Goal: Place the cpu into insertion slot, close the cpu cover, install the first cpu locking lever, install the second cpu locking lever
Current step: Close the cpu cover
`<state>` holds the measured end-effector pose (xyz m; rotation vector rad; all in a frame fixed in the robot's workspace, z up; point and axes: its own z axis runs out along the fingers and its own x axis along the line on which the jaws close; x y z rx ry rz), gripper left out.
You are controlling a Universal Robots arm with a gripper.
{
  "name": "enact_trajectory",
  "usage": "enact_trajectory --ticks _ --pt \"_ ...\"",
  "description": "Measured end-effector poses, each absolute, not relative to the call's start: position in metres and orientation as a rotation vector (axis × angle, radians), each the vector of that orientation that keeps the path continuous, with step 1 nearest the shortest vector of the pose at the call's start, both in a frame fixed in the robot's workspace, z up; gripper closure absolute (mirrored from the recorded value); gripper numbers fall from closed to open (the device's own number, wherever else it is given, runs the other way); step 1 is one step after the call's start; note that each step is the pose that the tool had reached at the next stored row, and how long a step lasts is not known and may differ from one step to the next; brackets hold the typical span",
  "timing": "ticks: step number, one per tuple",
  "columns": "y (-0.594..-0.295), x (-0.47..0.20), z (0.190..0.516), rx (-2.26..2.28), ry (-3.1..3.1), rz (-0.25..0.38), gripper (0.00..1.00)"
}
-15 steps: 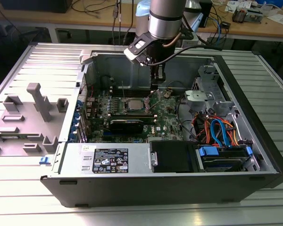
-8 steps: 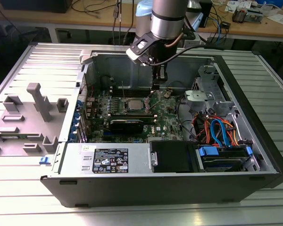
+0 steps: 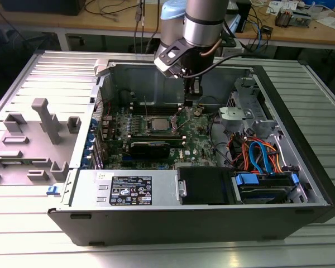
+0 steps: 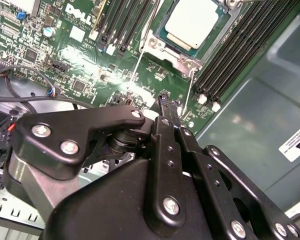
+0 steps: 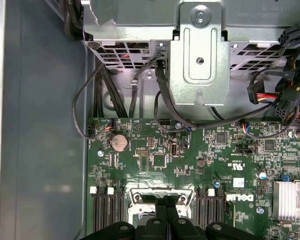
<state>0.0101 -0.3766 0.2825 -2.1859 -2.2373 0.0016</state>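
Second wrist view shows your gripper (image 4: 165, 100), pinched closed on nothing, near a thin locking lever (image 4: 191, 90) that looks unlatched. The cpu (image 4: 192, 22) sits in the insertion slot (image 4: 189, 64), framed by the cpu cover (image 4: 176, 50). Slip off that wire and you could gouge the motherboard (image 4: 80, 65).

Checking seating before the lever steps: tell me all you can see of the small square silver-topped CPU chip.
The small square CPU, dull silver metal top, lies flat inside the silver-rimmed square socket on the green motherboard, with black memory slots on both sides. Its top is bare; the black gripper is apart from it.
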Motion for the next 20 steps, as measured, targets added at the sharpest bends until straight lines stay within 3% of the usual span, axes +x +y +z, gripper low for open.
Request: enact_trajectory --ticks 20 --pt "-0.3765 0.0161 0.2825 -2.185 -2.238 0.002 0.89"
